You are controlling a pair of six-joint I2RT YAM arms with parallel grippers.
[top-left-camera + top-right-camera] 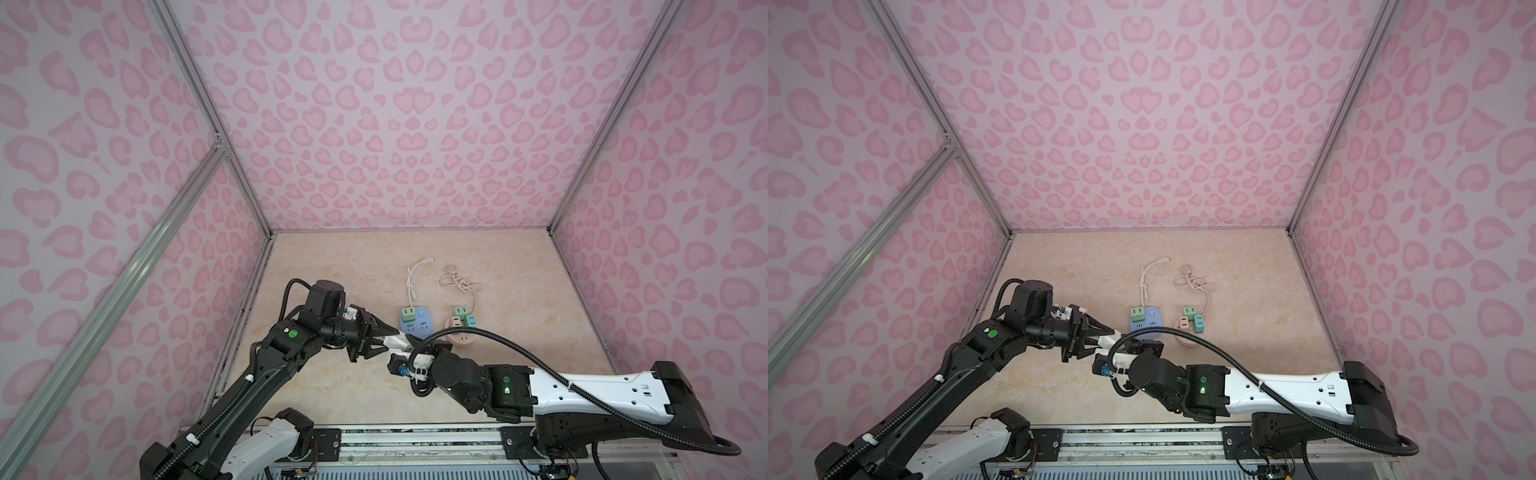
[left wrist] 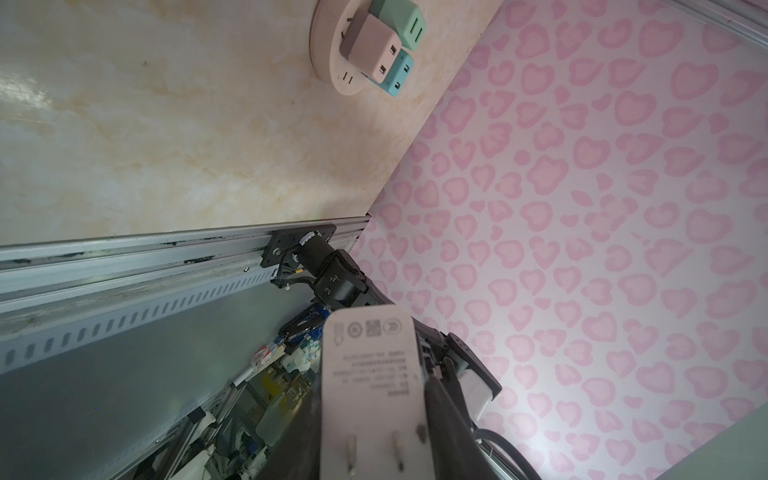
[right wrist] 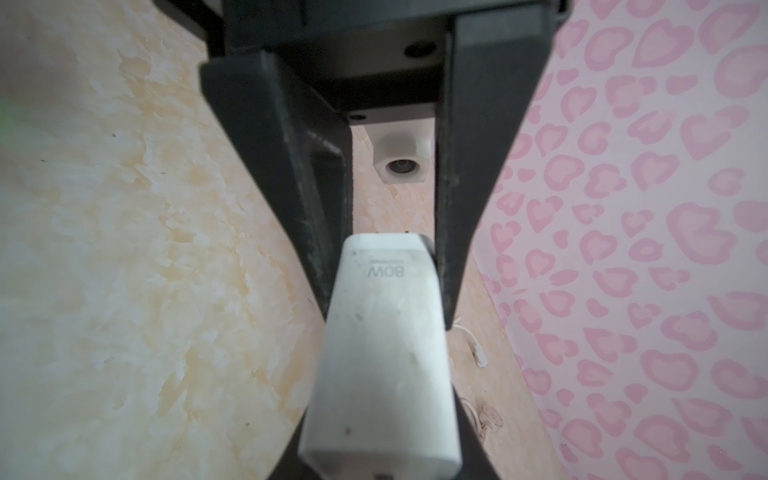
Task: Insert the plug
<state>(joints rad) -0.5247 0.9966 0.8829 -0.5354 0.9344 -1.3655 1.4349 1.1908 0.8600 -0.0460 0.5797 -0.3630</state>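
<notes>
**Plug hangs between two grippers**

We see the white, round-cornered plastic charger plug (image 3: 386,353) up in the air, just beside the blue rounded socket block (image 1: 415,323), on the side facing the arms' bases. The right gripper (image 1: 406,345) pinches its body. The left gripper (image 1: 390,343) brackets the other end, and we cannot tell whether it presses.

We judge the plug light, rigid and smooth, so probably slippery. Hold it by the flat sides, clear of the two flat metal prongs (image 2: 352,453), which could bend if jammed askew.

Below lies a glossy beige marbled tabletop (image 1: 332,395). Beside the block sits a pink round socket disc (image 1: 461,337), and beyond the block a white cable (image 1: 411,282). Pink blotch-printed walls (image 1: 415,124) close in on three sides.
</notes>
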